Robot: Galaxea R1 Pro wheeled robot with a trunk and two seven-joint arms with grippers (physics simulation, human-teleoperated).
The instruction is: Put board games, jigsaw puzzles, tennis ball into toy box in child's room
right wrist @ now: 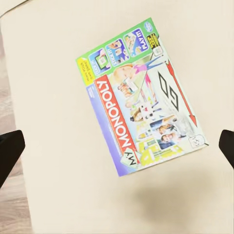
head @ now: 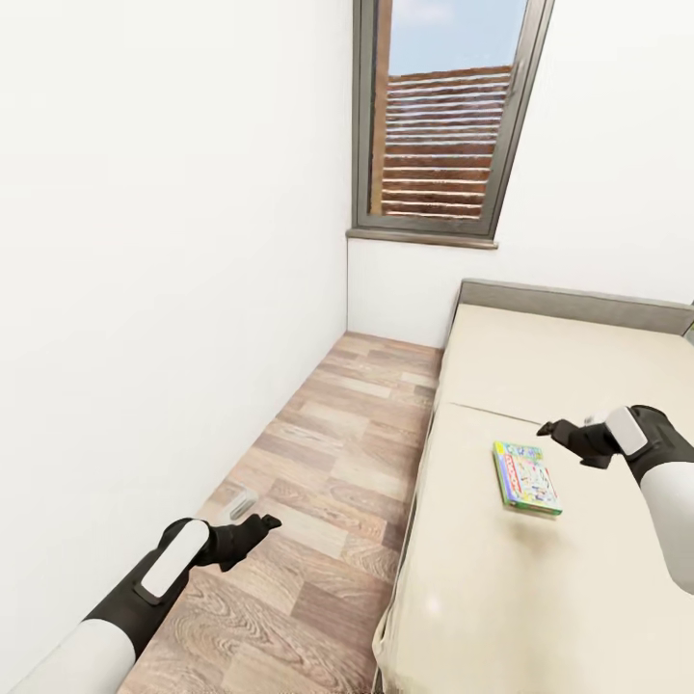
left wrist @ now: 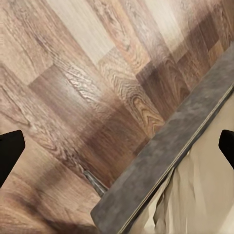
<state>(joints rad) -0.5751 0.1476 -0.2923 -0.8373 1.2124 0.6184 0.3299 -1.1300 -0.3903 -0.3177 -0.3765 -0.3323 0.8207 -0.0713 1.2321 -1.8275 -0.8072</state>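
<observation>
One board game lies flat on the cream bed, near its middle. Its cover is green-edged with a white pattern and reads "My Monopoly". My right gripper hovers open just above and beyond the box, holding nothing; its dark fingertips stand far apart on either side of the box in the right wrist view. High over the wooden floor, left of the bed, my left gripper is open and empty. Its fingertips frame the floorboards and the bed's grey frame.
A white wall runs along the left, with a narrow strip of wooden floor between it and the bed. A window is in the far wall.
</observation>
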